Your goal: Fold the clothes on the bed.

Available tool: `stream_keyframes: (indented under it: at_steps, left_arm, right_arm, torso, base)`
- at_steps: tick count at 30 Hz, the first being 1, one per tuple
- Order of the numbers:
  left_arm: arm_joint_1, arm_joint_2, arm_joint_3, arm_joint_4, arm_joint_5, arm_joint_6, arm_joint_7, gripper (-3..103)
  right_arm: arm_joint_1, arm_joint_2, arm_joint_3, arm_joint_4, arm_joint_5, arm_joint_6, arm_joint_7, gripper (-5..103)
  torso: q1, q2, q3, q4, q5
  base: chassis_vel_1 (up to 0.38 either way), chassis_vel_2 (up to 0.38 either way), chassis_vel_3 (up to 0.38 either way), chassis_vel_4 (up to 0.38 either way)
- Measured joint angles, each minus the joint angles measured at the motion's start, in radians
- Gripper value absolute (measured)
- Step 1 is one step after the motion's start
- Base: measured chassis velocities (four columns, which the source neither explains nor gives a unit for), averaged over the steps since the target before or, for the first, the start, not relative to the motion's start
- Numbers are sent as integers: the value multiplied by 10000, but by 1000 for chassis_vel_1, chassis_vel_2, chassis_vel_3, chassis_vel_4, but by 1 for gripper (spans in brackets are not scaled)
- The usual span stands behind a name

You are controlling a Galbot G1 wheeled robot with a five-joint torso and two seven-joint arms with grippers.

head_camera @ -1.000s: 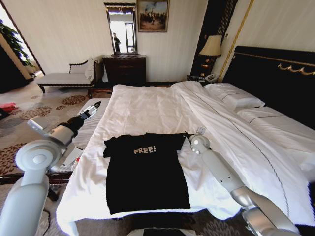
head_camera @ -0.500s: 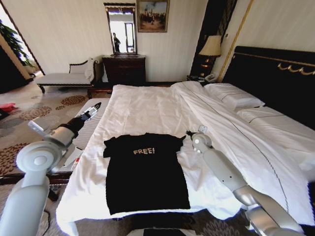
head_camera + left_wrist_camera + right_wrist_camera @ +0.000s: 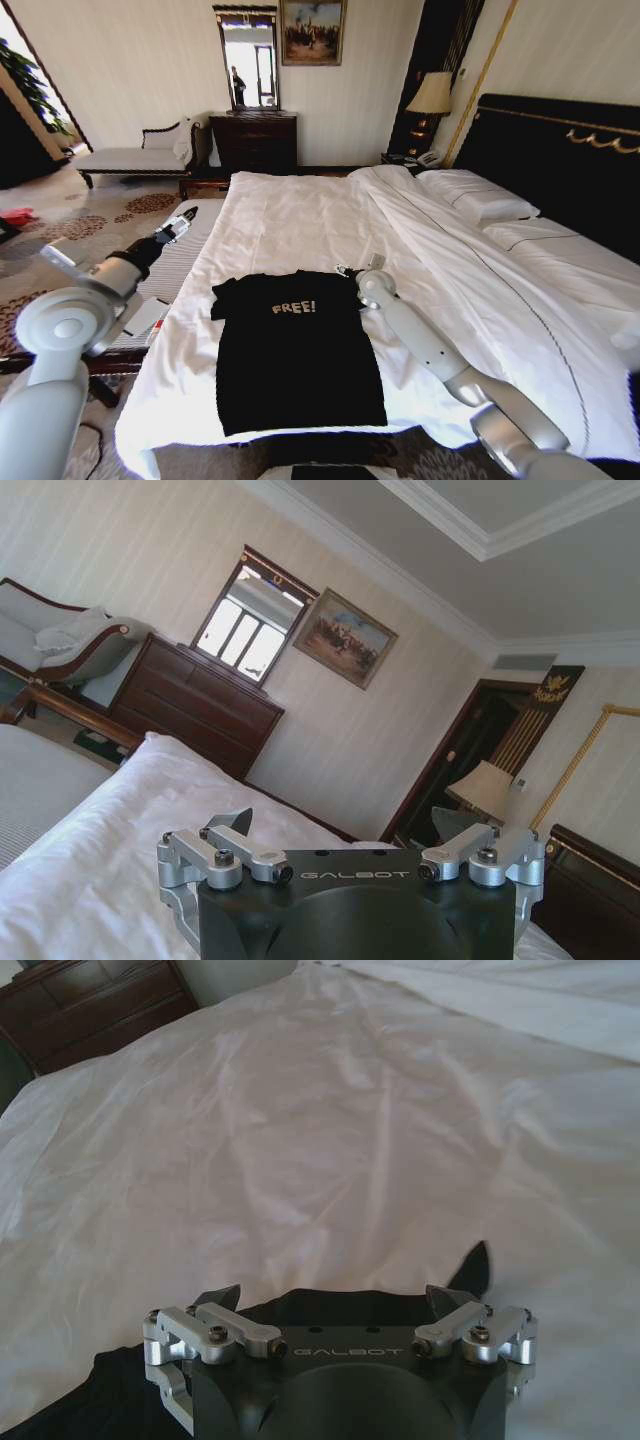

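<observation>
Clearly the right gripper [image 3: 347,271] was the nearer of the 2, poised at the far right shoulder of the black T-shirt [image 3: 295,350], its fingers [image 3: 220,1298] spread apart with nothing between them. That shirt lay flat near the foot of the bed [image 3: 300,215], collar away from the robot and hem toward it. Well off to the side, the left gripper [image 3: 183,217] hung beyond the bed's left edge, fingers apart too.

T-shirt [image 3: 295,350] right sleeve hidden behind right arm, bed [image 3: 560,330] cropped at frame edge
</observation>
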Motion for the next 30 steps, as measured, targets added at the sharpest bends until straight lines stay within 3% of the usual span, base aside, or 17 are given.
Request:
stream_keyframes:
  at_steps: [4,8,19,29,30]
  left_arm:
    - [-91,-153,177,45,64,0,3,100]
    - [-161,-233,324,24,112,1,3,100]
    - [29,-49,152,-249,40,10,3,100]
    - [193,-179,97,-399,71,3,4,100]
    - [232,-203,95,-428,88,3,4,100]
  right_arm:
    - [-878,-697,635,1210,631,-47,281,100]
    - [-1269,-786,887,1257,904,-124,264,100]
    - [-1485,-103,1116,181,1103,-221,200,100]
    - [-1661,76,1319,-43,1168,-163,16,102]
    - [-1696,112,1378,-41,1377,-144,-16,93]
  torso:
    - [-2,2,-1,6,3]
    - [-2,2,0,10,1]
    - [-1,1,0,13,1]
    - [1,1,1,10,1]
    - [1,1,1,11,1]
  base:
    - [0,0,0,0]
    - [0,0,0,0]
    - [0,0,0,0]
    - [0,0,0,0]
    - [0,0,0,0]
